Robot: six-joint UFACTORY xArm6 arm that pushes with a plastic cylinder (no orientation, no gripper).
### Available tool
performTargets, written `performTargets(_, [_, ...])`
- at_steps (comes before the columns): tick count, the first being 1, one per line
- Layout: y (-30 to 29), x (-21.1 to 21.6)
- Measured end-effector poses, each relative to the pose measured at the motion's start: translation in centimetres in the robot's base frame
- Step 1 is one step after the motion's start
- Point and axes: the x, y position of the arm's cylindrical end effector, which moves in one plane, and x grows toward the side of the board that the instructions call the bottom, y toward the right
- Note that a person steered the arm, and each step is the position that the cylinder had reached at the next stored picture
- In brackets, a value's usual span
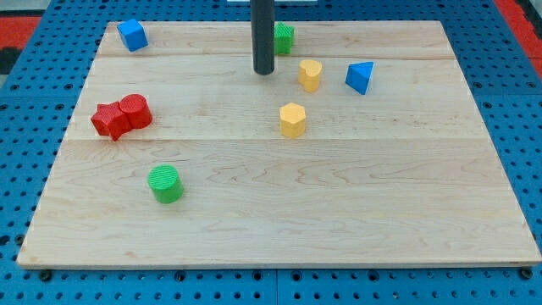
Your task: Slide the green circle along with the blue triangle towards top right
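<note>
The green circle, a ribbed green cylinder block [165,184], sits low on the view's left of the pale wooden board [381,195], well apart from everything else. The blue triangle block [360,77] lies far from it, toward the view's top right. My tip [263,72], the end of a plain dark rod with no jaws to open or close, rests near the view's top centre, touching neither. Just right of the rod a second green block [284,38] is partly hidden. A yellow block [310,74] sits between my tip and the triangle; another yellow block [292,119] lies below it. Two red blocks [121,116] touch at the left; a blue cube [132,35] occupies the top-left corner.
</note>
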Motion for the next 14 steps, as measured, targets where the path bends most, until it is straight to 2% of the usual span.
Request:
performTargets(1, [-1.4,5.3])
performTargets(2, [-8.8,8.7])
performTargets(3, [-12.7,15.3])
performTargets(4, [-18.4,16.8])
performTargets(5, [-16.3,21.3])
performTargets(6, [-8.1,20.2])
performTargets(7, [-2.8,16.6])
performTargets(8, [-6.1,13.9])
performTargets(12, [4.1,7.5])
performTargets(13, [5.6,4.4])
performTargets(14, [10.7,2.9])
